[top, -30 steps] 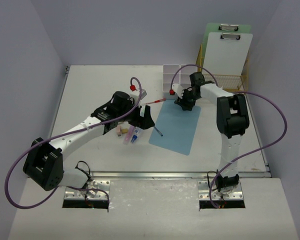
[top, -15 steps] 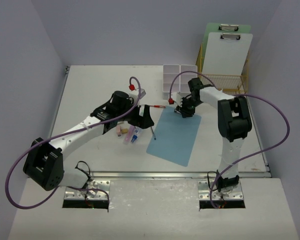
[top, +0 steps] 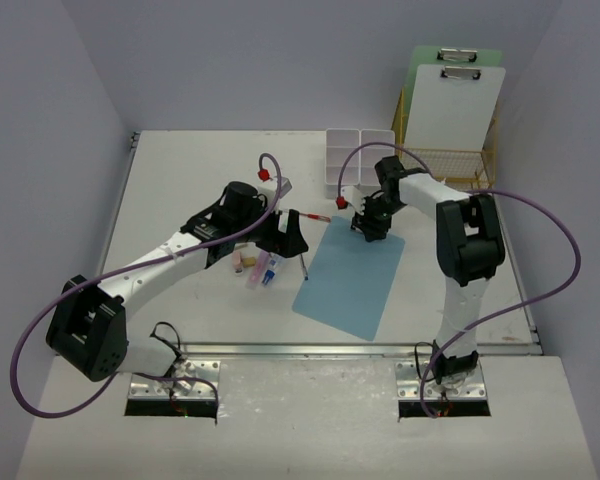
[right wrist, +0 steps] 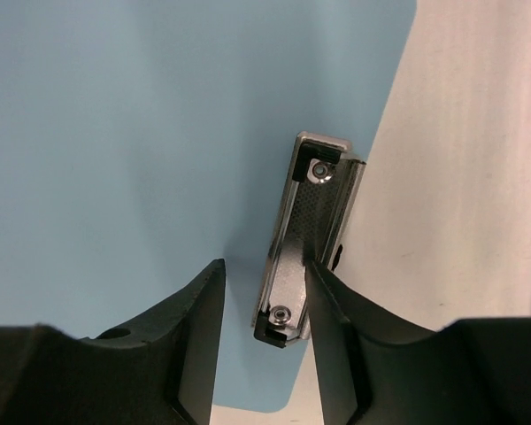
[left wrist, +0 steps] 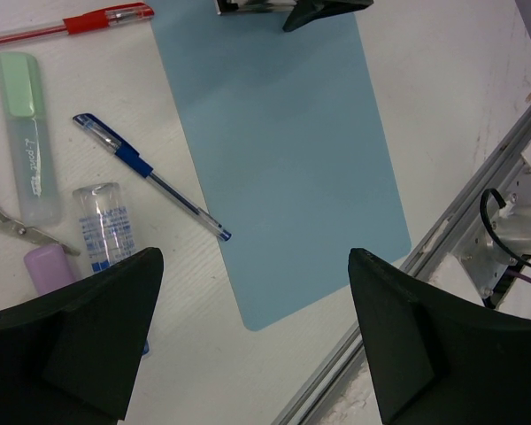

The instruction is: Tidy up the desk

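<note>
The white desk (top: pixel 180 170) holds a blue clipboard (top: pixel 350 280) lying flat right of centre. My right gripper (top: pixel 370 222) is at its far end. In the right wrist view its jaws (right wrist: pixel 265 345) straddle the metal clip (right wrist: pixel 310 239); the right finger (right wrist: pixel 336 354) touches the clip, the left finger (right wrist: pixel 190 345) stands a small gap off. My left gripper (top: pixel 285 240) is wide open and empty, hovering (left wrist: pixel 257 354) left of the clipboard. A blue pen (left wrist: pixel 150 177) lies just beside the board's left edge.
A red pen (left wrist: pixel 71 25), green highlighter (left wrist: pixel 26 133), clear tube (left wrist: pixel 102 226), purple eraser (left wrist: pixel 49 266) and scissors (left wrist: pixel 9 221) lie left of the board. A white organizer box (top: pixel 360 160) and a gold wire rack (top: pixel 460 160) with two clipboards stand at the back right. The metal rail (left wrist: pixel 442 239) runs along the near edge.
The right gripper has moved nearer, and the blue clipboard has slid and turned with it. The blue pen now lies off the board's left edge. The left arm is still.
</note>
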Motion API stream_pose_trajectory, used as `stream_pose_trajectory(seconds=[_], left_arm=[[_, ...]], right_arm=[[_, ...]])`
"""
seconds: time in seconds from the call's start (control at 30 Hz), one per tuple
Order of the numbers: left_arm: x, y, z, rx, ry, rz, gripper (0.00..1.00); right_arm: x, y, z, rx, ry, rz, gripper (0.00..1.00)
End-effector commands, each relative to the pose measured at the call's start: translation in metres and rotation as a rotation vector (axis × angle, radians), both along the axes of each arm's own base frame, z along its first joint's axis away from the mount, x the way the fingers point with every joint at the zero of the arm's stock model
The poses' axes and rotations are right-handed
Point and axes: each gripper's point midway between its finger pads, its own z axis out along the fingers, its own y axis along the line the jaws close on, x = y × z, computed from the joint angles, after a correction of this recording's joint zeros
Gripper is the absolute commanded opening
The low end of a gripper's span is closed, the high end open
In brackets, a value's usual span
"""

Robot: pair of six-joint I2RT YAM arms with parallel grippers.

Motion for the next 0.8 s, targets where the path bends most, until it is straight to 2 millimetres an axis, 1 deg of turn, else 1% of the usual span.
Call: stream_pose_trajectory(seconds=[0.0, 0.2, 0.3, 0.47, 0.6, 0.77], left_arm=[[0.009, -0.002, 0.016, -0.034, -0.035, 0.010, 0.84], [0.010, -0.002, 0.015, -0.035, -0.037, 0.007, 0.84], [0.010, -0.002, 0.014, -0.034, -0.037, 0.008, 0.84], [0.010, -0.001, 0.014, -0.034, -0.035, 0.009, 0.84], [0.010, -0.002, 0.014, -0.035, -0.037, 0.008, 0.83], [0.011, -0.001, 0.013, -0.033, -0.037, 0.010, 0.83]], right_arm=[[0.019, 0.008, 0.003, 0.021, -0.016, -0.042, 0.44], [0.017, 0.010, -0.004, 0.017, 0.012, -0.059, 0.43], [0.019, 0.010, -0.005, 0.012, 0.004, -0.069, 0.45], [0.020, 0.009, 0.000, 0.012, -0.014, -0.072, 0.44], [0.027, 0.010, 0.005, 0.017, -0.040, -0.081, 0.41], [0.025, 0.011, 0.001, 0.007, -0.042, -0.082, 0.30]])
